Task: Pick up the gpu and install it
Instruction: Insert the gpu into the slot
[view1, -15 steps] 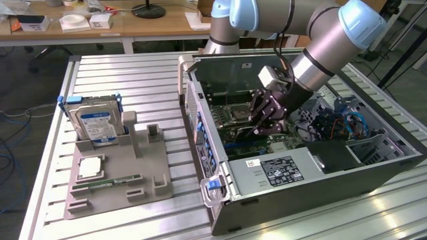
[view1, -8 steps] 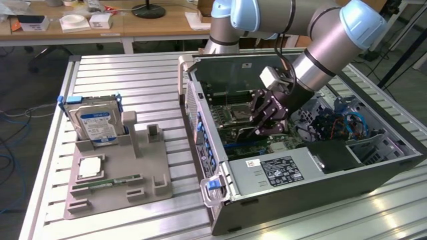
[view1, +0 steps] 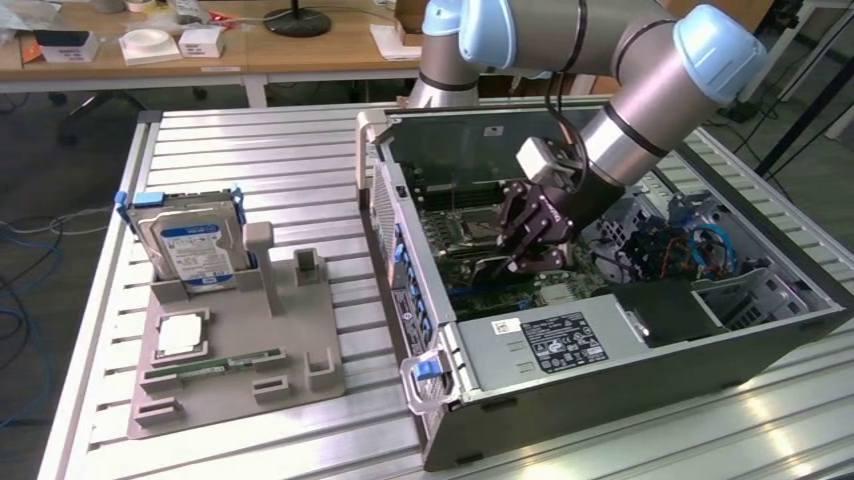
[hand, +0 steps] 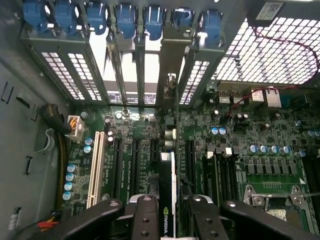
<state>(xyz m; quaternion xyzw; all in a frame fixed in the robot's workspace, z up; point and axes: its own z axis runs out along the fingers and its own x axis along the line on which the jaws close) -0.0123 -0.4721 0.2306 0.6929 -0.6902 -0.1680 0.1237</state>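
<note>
The gpu (hand: 167, 175) is seen edge-on in the wrist view, a thin dark card with a green logo, and its silver end bracket (hand: 170, 95) reaches up to the rear slot openings. My gripper (hand: 170, 209) is shut on the card, one black finger (hand: 145, 217) on each side. The card stands upright over the green motherboard (hand: 250, 145), in line with a black expansion slot; I cannot tell whether it is seated. In the exterior view the gripper (view1: 527, 255) is deep inside the open computer case (view1: 641, 380).
Blue slot clips (hand: 125, 20) line the case's rear wall, and a white slot (hand: 95, 165) lies beside the black ones. On the slatted table at the exterior view's left, a grey holder (view1: 227, 340) carries a hard drive (view1: 194, 245) and a memory stick (view1: 214, 368).
</note>
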